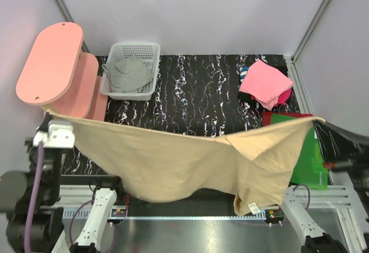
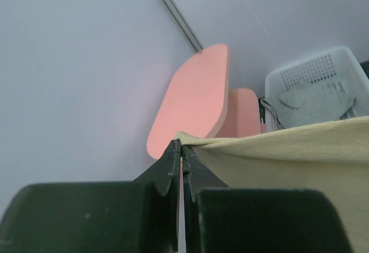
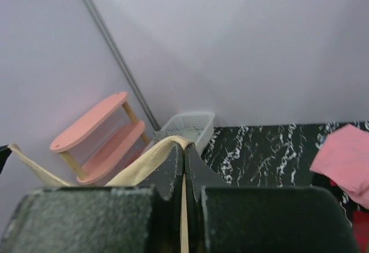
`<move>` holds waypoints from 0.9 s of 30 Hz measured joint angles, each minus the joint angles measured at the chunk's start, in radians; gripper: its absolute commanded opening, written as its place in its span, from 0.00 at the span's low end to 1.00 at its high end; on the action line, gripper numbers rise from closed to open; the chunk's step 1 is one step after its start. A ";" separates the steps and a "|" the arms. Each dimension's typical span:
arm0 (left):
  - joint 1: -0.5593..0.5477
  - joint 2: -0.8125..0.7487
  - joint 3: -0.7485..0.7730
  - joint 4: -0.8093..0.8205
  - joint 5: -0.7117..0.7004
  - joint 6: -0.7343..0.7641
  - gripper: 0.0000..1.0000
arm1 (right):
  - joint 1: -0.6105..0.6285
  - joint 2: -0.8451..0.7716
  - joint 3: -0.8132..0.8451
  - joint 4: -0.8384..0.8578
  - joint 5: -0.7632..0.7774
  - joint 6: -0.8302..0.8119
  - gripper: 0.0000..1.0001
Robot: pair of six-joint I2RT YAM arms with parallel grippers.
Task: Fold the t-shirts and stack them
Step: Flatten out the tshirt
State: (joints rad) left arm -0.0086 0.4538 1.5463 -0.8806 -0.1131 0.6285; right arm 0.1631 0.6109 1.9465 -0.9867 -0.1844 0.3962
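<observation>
- A pink three-tier shelf point(image 1: 49, 61) is standing at the far left, beside the table point(image 1: 196, 91), which is black with white marbling.
- The left gripper point(image 2: 181, 149) is hanging in the air just in front of the shelf. Its fingers are pressing fully together, pinching one corner of the tan shirt point(image 1: 173, 161).
- A white mesh basket point(image 1: 134, 48) is sitting at the table's back left, next to the shelf. A crumpled grey shirt point(image 1: 128, 74) is lying inside it.
- The tan shirt is stretching like a banner between both grippers, raised above the table's near edge. Its middle is sagging, and a fold is drooping low on the right, showing a small white label point(image 1: 252, 208).
- A folded pink shirt point(image 1: 265, 83) is resting at the table's back right, on top of some red and dark cloth.
- A flat green sheet point(image 1: 310, 162) is lying at the right edge, partly hidden behind the tan shirt.
- The right gripper point(image 3: 184, 152) is hovering over the green sheet. Its fingers are clamping tight on the tan shirt's other corner.
</observation>
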 measured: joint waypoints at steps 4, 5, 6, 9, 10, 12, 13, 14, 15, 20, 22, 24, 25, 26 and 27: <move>0.000 0.053 -0.189 0.071 -0.001 0.011 0.00 | 0.000 0.071 -0.105 0.022 0.095 -0.008 0.00; 0.000 0.082 -0.233 0.092 -0.002 0.015 0.00 | 0.001 0.103 -0.142 0.031 0.119 -0.013 0.00; 0.000 0.136 -0.296 0.124 -0.002 0.020 0.00 | 0.001 0.144 -0.174 0.037 0.145 -0.017 0.00; 0.000 0.314 -0.438 0.211 -0.005 0.043 0.00 | 0.000 0.291 -0.284 0.086 0.211 -0.027 0.00; 0.000 0.386 -0.486 0.244 -0.009 0.055 0.00 | 0.000 0.348 -0.328 0.110 0.232 -0.026 0.00; 0.000 0.532 -0.568 0.299 -0.025 0.080 0.00 | 0.000 0.456 -0.418 0.148 0.266 -0.023 0.00; 0.000 0.601 -0.601 0.319 -0.035 0.093 0.00 | 0.000 0.511 -0.463 0.165 0.278 -0.020 0.00; 0.000 0.666 -0.621 0.330 -0.046 0.106 0.00 | 0.000 0.562 -0.506 0.175 0.288 -0.015 0.00; 0.000 0.718 -0.630 0.338 -0.055 0.115 0.00 | 0.000 0.607 -0.542 0.178 0.297 -0.010 0.00; -0.003 0.972 -0.620 0.414 -0.126 0.162 0.00 | 0.000 0.757 -0.605 0.189 0.307 0.005 0.00; -0.003 1.038 -0.605 0.434 -0.156 0.171 0.00 | 0.000 0.789 -0.600 0.212 0.308 0.009 0.00; -0.003 1.095 -0.580 0.454 -0.186 0.178 0.00 | 0.000 0.813 -0.584 0.224 0.307 0.012 0.00; -0.003 1.118 -0.565 0.463 -0.196 0.180 0.00 | 0.000 0.828 -0.569 0.232 0.307 0.014 0.00; -0.004 1.137 -0.550 0.473 -0.206 0.183 0.00 | 0.000 0.838 -0.559 0.239 0.307 0.015 0.00; -0.004 1.152 -0.537 0.484 -0.214 0.185 0.00 | 0.000 0.852 -0.545 0.247 0.307 0.017 0.00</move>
State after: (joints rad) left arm -0.0124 1.6062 1.0088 -0.3965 -0.3275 0.8135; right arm 0.1627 1.4628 1.4014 -0.7399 0.1223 0.4133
